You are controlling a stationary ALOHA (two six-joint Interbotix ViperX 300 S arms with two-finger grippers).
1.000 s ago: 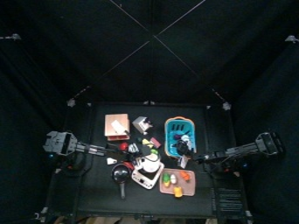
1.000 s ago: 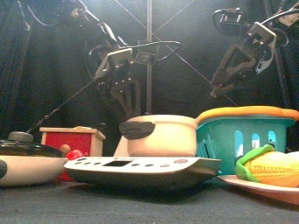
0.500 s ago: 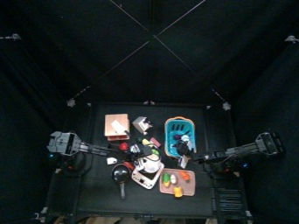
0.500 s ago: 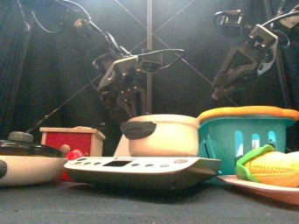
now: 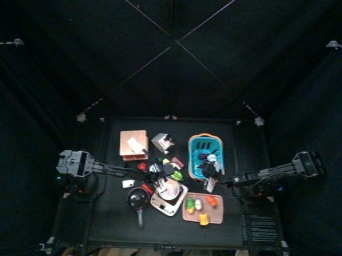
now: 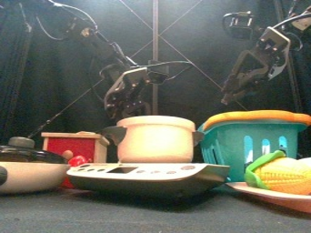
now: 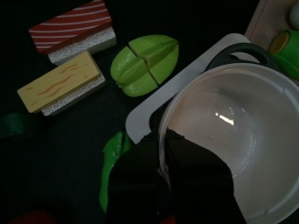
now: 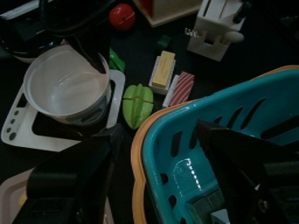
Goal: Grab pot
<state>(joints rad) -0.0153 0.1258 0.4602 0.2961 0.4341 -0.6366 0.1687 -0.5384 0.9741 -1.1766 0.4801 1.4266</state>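
Observation:
The pot (image 6: pixel 155 138) is cream-white with black side handles and stands on a white toy hob (image 6: pixel 145 175) mid-table; from above the pot (image 5: pixel 170 187) is small. My left gripper (image 6: pixel 118 111) reaches down to the pot's left side. In the left wrist view its jaws (image 7: pixel 158 162) straddle the pot's rim (image 7: pixel 233 122), one inside against the white wall and one outside, shut on it. My right gripper (image 6: pixel 246 80) hangs high on the right, open, above the teal basket (image 8: pixel 222 131); the pot (image 8: pixel 73 86) lies beyond its jaws.
A teal basket (image 6: pixel 255 136) with an orange rim stands right of the pot. A plate with corn (image 6: pixel 285 177) lies at the front right. At the left are a dark pan (image 6: pixel 31 166) and a red box (image 6: pixel 73 144). Toy food (image 7: pixel 142 61) lies behind the pot.
My left gripper came down onto the pot's left side and its jaws closed on the rim. The pot turned, its front handle swinging left. The right arm stayed still.

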